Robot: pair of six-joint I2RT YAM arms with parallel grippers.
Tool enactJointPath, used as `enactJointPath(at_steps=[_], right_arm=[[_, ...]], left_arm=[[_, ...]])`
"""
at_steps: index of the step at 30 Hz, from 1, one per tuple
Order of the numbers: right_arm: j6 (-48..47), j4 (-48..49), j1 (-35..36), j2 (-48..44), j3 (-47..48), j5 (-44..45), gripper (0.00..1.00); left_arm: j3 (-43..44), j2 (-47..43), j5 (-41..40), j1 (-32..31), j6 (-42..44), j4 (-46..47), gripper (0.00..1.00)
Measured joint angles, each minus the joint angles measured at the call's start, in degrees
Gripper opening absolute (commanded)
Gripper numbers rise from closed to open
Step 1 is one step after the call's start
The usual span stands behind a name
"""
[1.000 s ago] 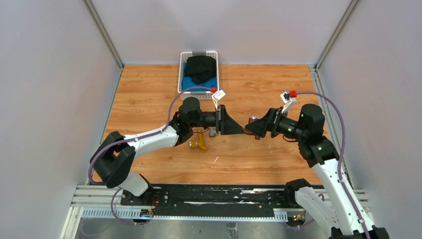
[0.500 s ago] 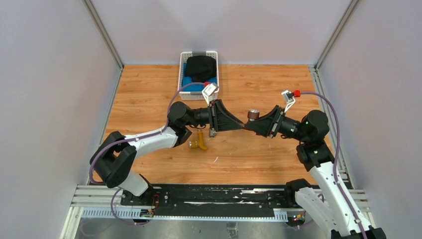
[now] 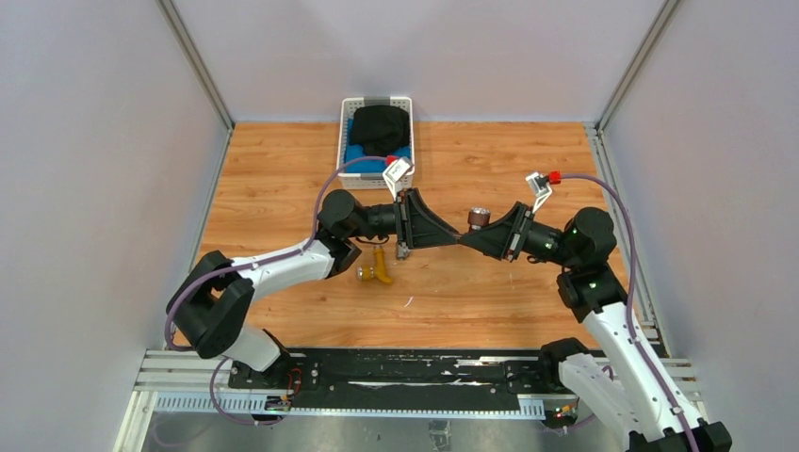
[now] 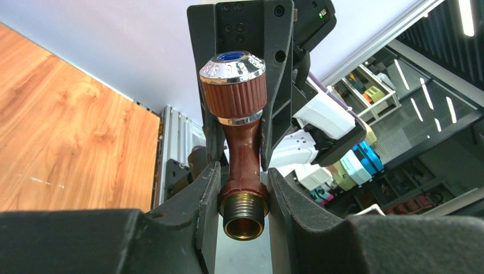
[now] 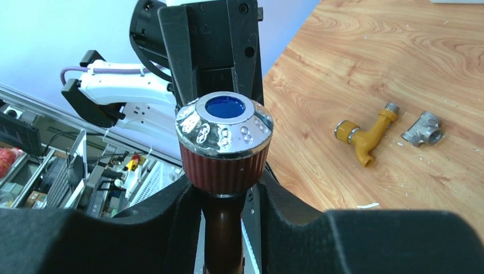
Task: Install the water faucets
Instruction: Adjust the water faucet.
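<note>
Top view: the left end effector (image 3: 450, 237) and right end effector (image 3: 469, 239) meet above the tabletop (image 3: 490, 301), both clenched on the reddish-brown faucet (image 3: 480, 218). The yellow pipe fitting (image 3: 379, 270) lies on the wood.

Left wrist: fingers (image 4: 202, 194) pinch its threaded end.

Right wrist: fingers (image 5: 171, 211) clamp the stem under the blue-marked knob (image 5: 224, 123). A grey tee fitting (image 5: 423, 128) lies beside the yellow pipe fitting.

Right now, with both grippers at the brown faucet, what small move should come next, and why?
Probably the left gripper should ease open and let go. It is shut on the brown faucet at its threaded end, while the right gripper looks shut on the stem under the knob, so the faucet seems secured for a handover.
</note>
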Motion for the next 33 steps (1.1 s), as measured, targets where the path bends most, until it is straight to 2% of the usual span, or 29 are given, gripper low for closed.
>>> enactJointPath(at_steps=[3, 6, 8, 11, 16, 20, 22, 25, 33], right_arm=[[-1.66, -1.97, 1.44, 0.92, 1.05, 0.39, 0.36], [-2.08, -2.1, 2.27, 1.64, 1.25, 0.46, 0.3], [-1.81, -1.68, 2.43, 1.86, 1.25, 0.48, 0.23], [-0.7, -0.87, 2.45, 2.01, 1.14, 0.72, 0.0], [2.01, 3.39, 2.45, 1.99, -0.61, 1.01, 0.0], [3.87, 6.82, 2.45, 1.86, -2.34, 1.25, 0.0], [3.87, 7.13, 2.47, 1.64, -2.64, 1.25, 0.0], [3.63, 6.95, 2.54, 1.29, -3.02, 1.07, 0.0], [1.68, 6.75, 2.58, 1.53, -3.28, -2.25, 0.0]], left_arm=[[0.0, -0.81, -0.26, 0.0, 1.05, -1.68, 0.0], [0.0, -1.44, -0.74, 0.02, 1.9, -3.02, 0.0], [0.0, -1.49, -0.85, 0.02, 2.21, -3.45, 0.0], [0.0, -1.51, -1.01, 0.07, 2.43, -3.48, 0.0], [0.0, -1.62, -1.07, 0.09, 2.43, -3.45, 0.0], [0.0, -1.62, -0.9, 0.33, 2.23, -3.65, 0.51], [0.04, -1.62, -0.59, 0.57, 1.84, -3.78, 0.67], [0.39, -1.73, 0.31, 1.2, 1.05, -3.41, 0.76], [5.6, -1.86, 1.33, 1.75, 1.92, -6.82, 0.77]])
